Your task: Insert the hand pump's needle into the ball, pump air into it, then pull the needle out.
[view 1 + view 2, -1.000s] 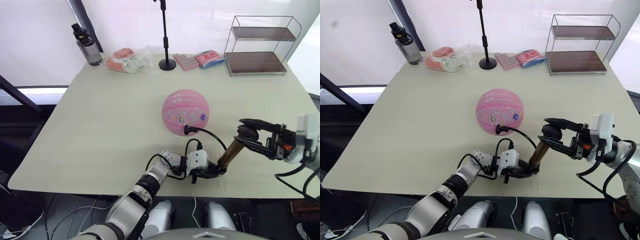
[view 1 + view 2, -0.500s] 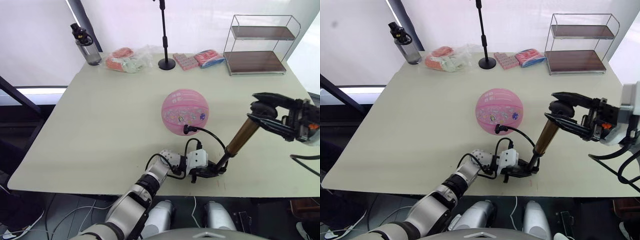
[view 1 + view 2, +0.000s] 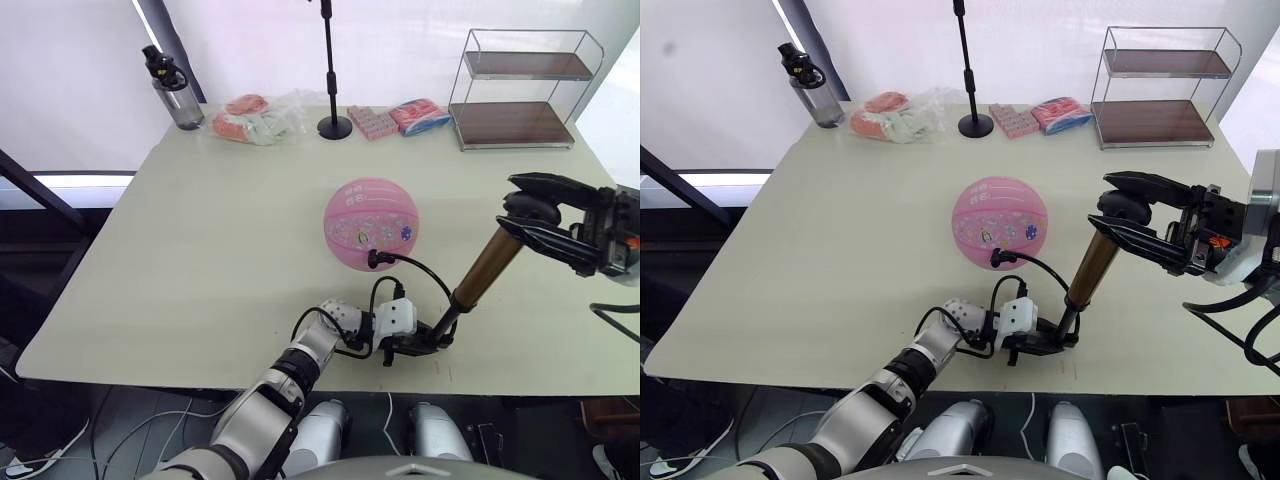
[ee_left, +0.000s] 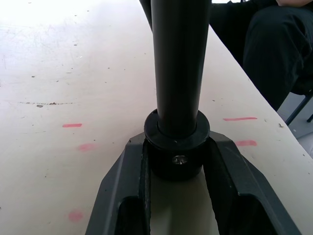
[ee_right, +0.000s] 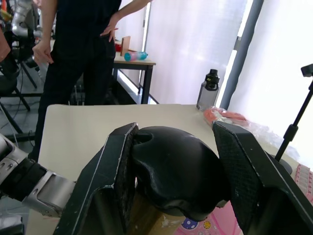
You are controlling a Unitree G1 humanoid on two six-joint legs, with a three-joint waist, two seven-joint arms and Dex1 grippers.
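Left eye view: we had the hand pump (image 3: 487, 268) leaning up from the table's (image 3: 200, 250) near edge, its rod drawn out at the foot. Our left gripper (image 3: 425, 340) was clamped on the pump's black base cap, both fingers (image 4: 234, 186) pressed against the collar in the left wrist view. Our right gripper (image 3: 545, 210) gripped the black T-handle (image 5: 176, 171), fingers closed on either side of it, up and to the right of the left gripper.

The ball (image 3: 370, 224) sat just beyond the left gripper and left of the right one, resting on the table. The black hose (image 3: 415, 268) curved from the pump's foot to the ball's near side, where the black fitting (image 3: 375, 260) met the rubber; the needle itself was too small for us to make out.

Far behind both grippers, the two-tier wire shelf (image 3: 520, 90) stood with bare boards. A dark-lidded bottle (image 3: 173, 92) stood at the far left corner, contents unclear, and a clear bag (image 3: 262, 118) held pink and pale items.
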